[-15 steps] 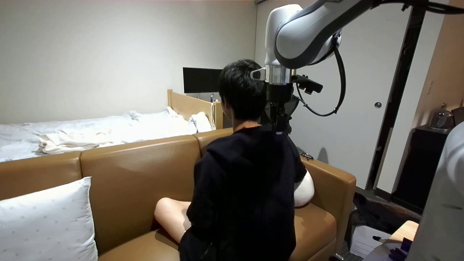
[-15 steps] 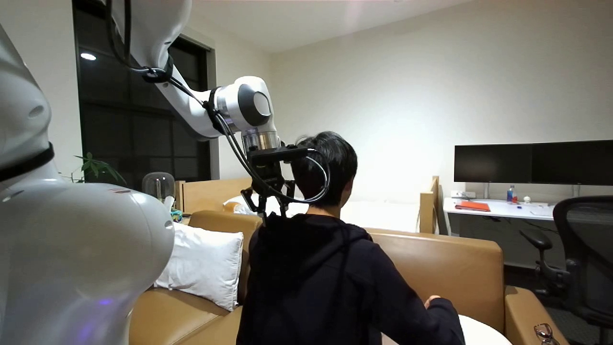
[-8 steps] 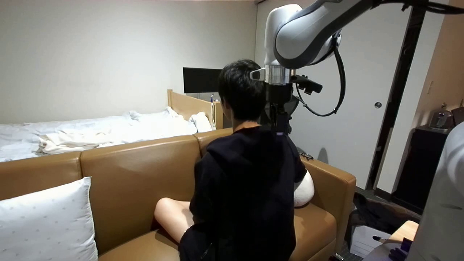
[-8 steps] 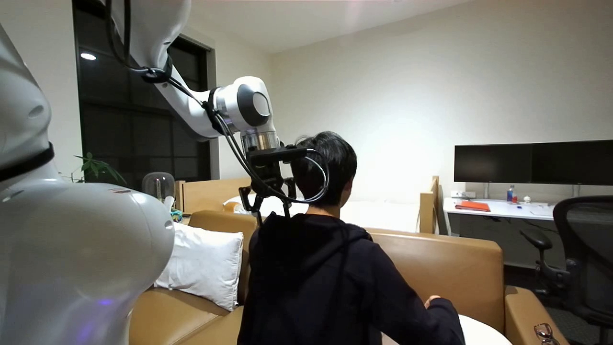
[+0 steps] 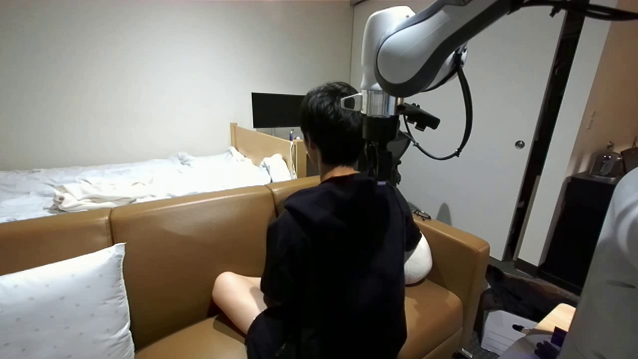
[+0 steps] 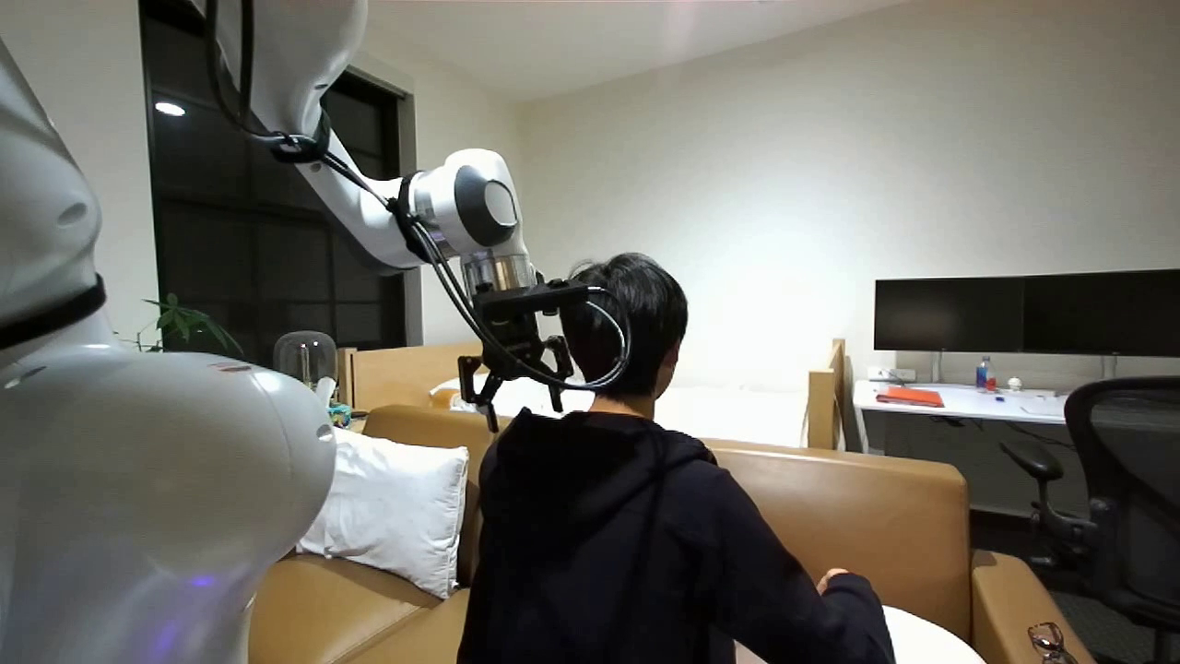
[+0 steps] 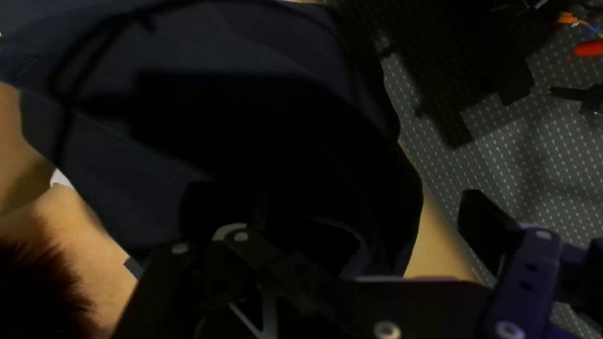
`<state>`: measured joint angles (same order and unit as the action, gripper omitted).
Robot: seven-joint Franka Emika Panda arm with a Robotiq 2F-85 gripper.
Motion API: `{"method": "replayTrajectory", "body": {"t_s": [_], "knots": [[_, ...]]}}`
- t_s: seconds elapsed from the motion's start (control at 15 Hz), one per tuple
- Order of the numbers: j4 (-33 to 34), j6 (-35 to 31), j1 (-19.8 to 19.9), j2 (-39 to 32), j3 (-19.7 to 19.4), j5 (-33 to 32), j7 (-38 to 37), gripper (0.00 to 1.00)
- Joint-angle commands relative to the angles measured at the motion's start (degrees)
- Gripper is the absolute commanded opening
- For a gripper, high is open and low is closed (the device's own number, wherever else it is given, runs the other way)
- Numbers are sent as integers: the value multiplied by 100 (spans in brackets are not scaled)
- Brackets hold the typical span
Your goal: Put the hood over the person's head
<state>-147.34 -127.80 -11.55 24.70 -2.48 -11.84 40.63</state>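
Note:
The person sits with their back to both exterior views, their black-haired head point(image 6: 631, 318) bare. The dark hood point(image 6: 599, 461) lies down behind the neck, and one edge of it stands up in a small peak. Close to that peak, beside the head, hangs my gripper point(image 6: 525, 415) with its fingers spread wide, one on each side of the peak. In the wrist view the dark hood point(image 7: 377, 174) fills the middle, and one finger point(image 7: 485, 226) stands apart from the cloth. The opposite fingertip is hard to make out against the black fabric.
A brown sofa point(image 5: 194, 239) carries the person, with a white pillow point(image 6: 396, 507) on it. Glasses point(image 6: 1049, 638) rest on its arm. Beyond are a bed point(image 5: 124, 184), a desk point(image 6: 968, 401) with monitors and a black chair point(image 6: 1125, 489). My cable point(image 6: 627, 341) loops close to the head.
My gripper's fingers have spread farther apart around the hood's raised edge. The gripper has shifted slightly to the left in both exterior views. The person's head and hood look almost unchanged.

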Motion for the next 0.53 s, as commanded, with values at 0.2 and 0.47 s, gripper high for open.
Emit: {"method": "replayTrajectory", "body": {"t_s": [0.2,0.47], "knots": [[85,-540,158,-30,57,-221,130,100],[104,-810,-26,-435,-56,108,495,100]]}}
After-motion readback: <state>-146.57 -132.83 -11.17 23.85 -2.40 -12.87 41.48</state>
